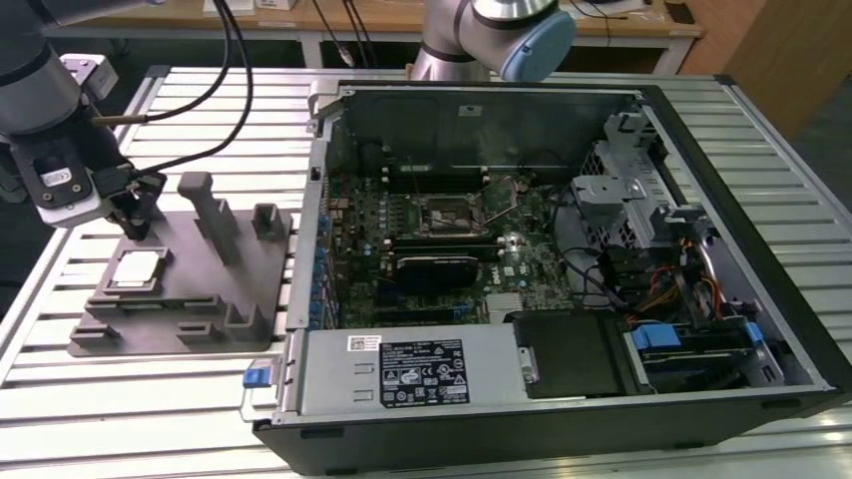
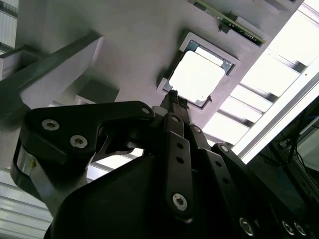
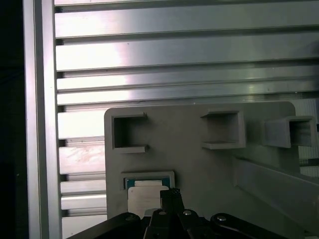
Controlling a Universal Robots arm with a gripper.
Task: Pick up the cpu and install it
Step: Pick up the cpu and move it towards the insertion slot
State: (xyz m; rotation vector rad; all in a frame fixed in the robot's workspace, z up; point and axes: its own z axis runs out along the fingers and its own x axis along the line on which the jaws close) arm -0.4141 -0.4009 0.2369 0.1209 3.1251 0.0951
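The cpu point(image 1: 138, 269) is seated flat, silvery top up, in a square recess of the grey fixture point(image 1: 187, 299). The fixture is laid on the slotted aluminium desk point(image 1: 134, 399), at the exterior view's left of the open computer case point(image 1: 745, 249). Upright posts are carried on the fixture beside the recess. The pincer point(image 1: 135, 230) is held over the fixture, its tips drawn together with nothing gripped between them. In both wrist views the tips are seen just at one edge of the cpu; whether contact is made cannot be told. Inside the case, the motherboard socket point(image 1: 446, 212) is seen with its black frame, well apart from the cpu and the pincer.
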